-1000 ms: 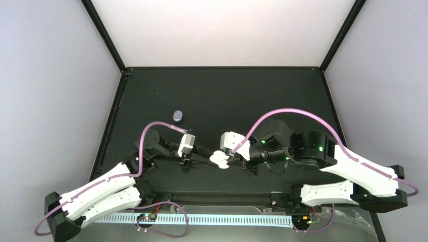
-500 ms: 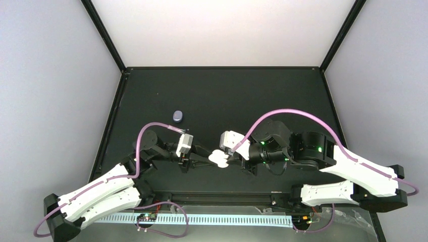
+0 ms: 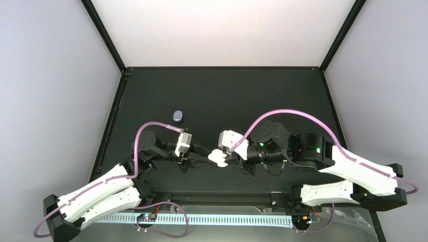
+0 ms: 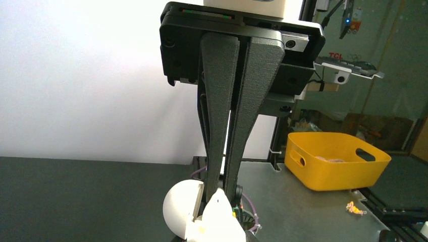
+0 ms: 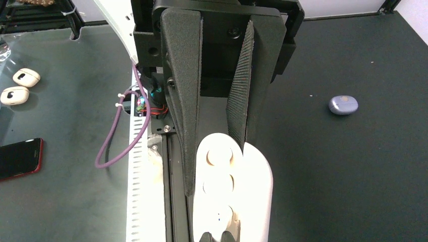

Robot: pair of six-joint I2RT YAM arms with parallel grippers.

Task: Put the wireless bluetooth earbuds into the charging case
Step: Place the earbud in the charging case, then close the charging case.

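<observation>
White earbud [image 4: 218,202] at open charging case [image 5: 233,184], near middle of table [image 3: 262,96]: insertion hazard.
Left gripper [image 4: 220,189]: fingers narrowed to a slit, apparently pinching the bud. Right gripper [image 5: 213,169]: clamped on the case. Risks: a bud tilted against its well jams or drops on release; downward pressure twists the case from its grip.

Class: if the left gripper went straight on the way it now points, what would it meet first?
The open white oval charging case held by the right gripper. The left gripper seems almost at it, though contact is unclear.
</observation>
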